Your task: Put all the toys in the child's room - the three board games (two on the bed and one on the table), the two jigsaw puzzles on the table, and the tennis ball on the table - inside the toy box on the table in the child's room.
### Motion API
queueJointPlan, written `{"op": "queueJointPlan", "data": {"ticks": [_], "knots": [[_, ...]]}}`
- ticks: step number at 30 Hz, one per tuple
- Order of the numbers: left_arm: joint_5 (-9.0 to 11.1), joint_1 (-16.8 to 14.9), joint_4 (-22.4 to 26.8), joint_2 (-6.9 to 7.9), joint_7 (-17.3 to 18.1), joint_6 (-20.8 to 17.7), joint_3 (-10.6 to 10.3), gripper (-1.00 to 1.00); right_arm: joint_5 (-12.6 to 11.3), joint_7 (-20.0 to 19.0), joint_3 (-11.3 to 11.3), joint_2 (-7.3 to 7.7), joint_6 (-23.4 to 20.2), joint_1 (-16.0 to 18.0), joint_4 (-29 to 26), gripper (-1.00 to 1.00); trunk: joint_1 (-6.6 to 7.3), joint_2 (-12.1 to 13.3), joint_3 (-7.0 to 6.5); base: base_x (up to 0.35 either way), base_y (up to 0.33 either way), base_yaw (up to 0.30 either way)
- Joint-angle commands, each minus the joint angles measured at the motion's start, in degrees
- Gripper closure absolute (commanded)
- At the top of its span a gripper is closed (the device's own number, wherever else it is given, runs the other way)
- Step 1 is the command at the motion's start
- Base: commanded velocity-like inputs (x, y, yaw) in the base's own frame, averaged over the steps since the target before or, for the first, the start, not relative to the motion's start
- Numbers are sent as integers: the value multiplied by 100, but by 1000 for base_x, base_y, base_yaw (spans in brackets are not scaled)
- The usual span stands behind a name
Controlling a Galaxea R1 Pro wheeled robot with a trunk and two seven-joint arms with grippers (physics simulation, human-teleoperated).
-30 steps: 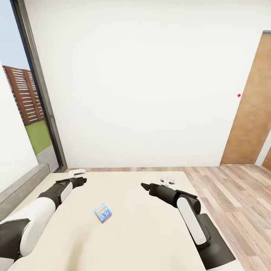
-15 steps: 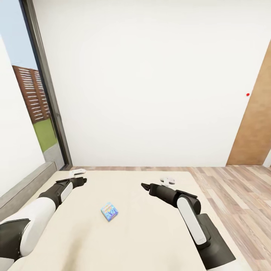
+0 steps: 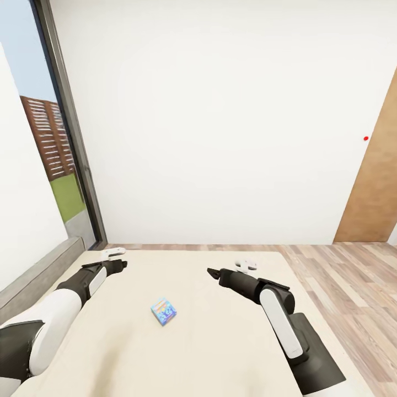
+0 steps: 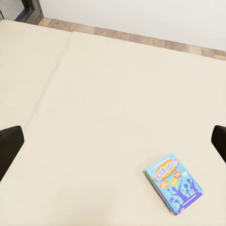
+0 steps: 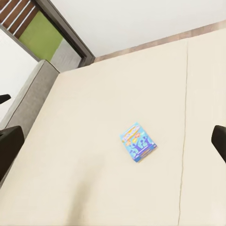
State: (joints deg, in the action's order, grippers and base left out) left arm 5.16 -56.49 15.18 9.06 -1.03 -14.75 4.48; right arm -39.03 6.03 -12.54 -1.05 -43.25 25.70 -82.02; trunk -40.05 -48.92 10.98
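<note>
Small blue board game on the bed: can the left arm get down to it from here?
Probably yes. The small blue board game lies flat and alone on the bed, between the two arms. The left tool hangs open above the mattress with nothing between it and the box; it would need to come inward and down.

Glossy white shells over both forearms point(image 3: 58, 311), black wrist sections behind each gripper, dark grey elbow housings, small white fittings atop wrists.

Lighting: bright, even, daylight window point(image 3: 52, 165); soft shadows on bed point(image 3: 220, 342). Sharp render; wide-angle stretch at edges.
</note>
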Motion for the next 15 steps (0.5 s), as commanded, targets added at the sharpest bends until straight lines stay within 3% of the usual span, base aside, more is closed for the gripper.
{"op": "queueJointPlan", "data": {"ticks": [1,11,15], "knots": [[55,-2,11,-1,-11,-37,18,-100,-61,59,-3,-1,-17,5,-7,-100,-1,-7,9,5,12,0],[55,-1,11,-3,-11,-37,16,-100,-61,58,-2,0,-17,5,-14,-100,-1,-7,18,55,38,0],[55,5,11,-111,-11,-37,14,-100,-61,57,7,0,-17,5,-15,-100,-1,-7,19,37,21,0]]}}
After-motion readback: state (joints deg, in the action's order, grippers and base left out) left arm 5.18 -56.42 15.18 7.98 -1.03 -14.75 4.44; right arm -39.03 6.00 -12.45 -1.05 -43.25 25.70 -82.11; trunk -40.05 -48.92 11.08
